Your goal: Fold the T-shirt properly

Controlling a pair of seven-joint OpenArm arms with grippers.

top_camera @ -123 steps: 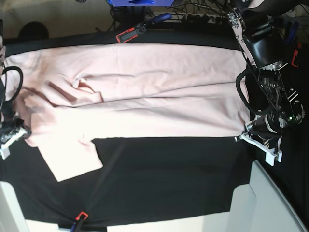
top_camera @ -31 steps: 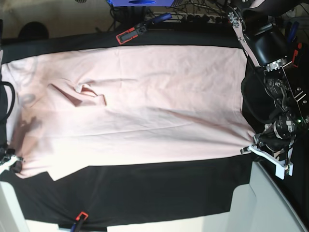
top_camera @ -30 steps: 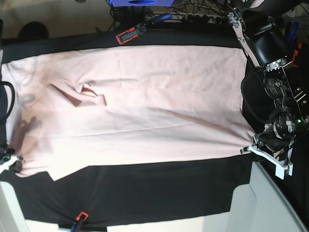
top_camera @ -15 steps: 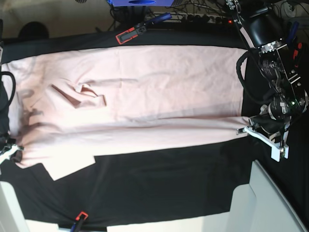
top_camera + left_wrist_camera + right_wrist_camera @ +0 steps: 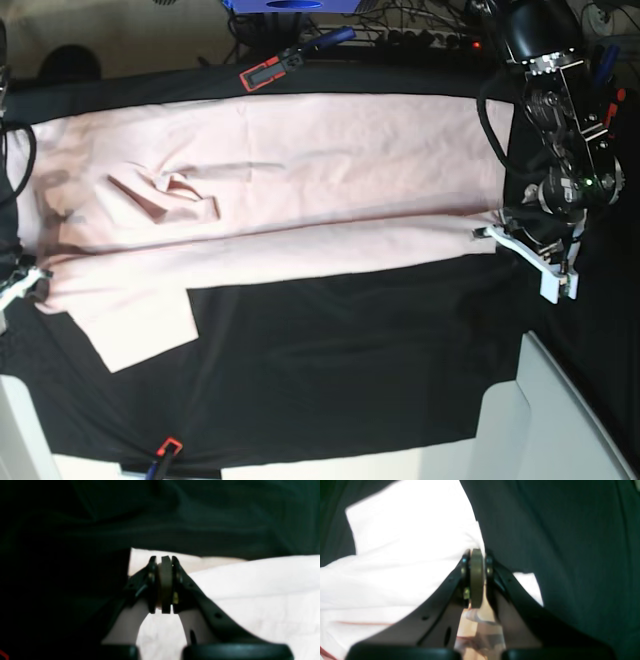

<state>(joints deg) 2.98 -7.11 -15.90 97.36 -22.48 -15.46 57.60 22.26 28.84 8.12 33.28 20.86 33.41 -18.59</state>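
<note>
The pale pink T-shirt (image 5: 300,170) lies lengthwise across the black table cloth (image 5: 350,360), its near long edge doubled over toward the far side. One sleeve sticks out at the lower left. My left gripper (image 5: 487,233) is shut on the shirt's right-hand edge. In the left wrist view its pads (image 5: 165,580) are pressed together on the pale cloth (image 5: 250,592). My right gripper (image 5: 30,282) is shut on the shirt's left end. The right wrist view shows its pads (image 5: 477,575) closed on a pinch of fabric (image 5: 407,555).
Red-and-black clamps hold the table cloth at the far edge (image 5: 270,70) and the near edge (image 5: 167,447). Cables and a blue box (image 5: 290,5) sit behind the table. A white panel (image 5: 560,420) stands at the lower right, beside the left arm.
Both grippers have carried the shirt's near edge toward the far side of the table, so the shirt looks narrower. More black cloth shows in front, and the sleeve at the lower left is still in view.
</note>
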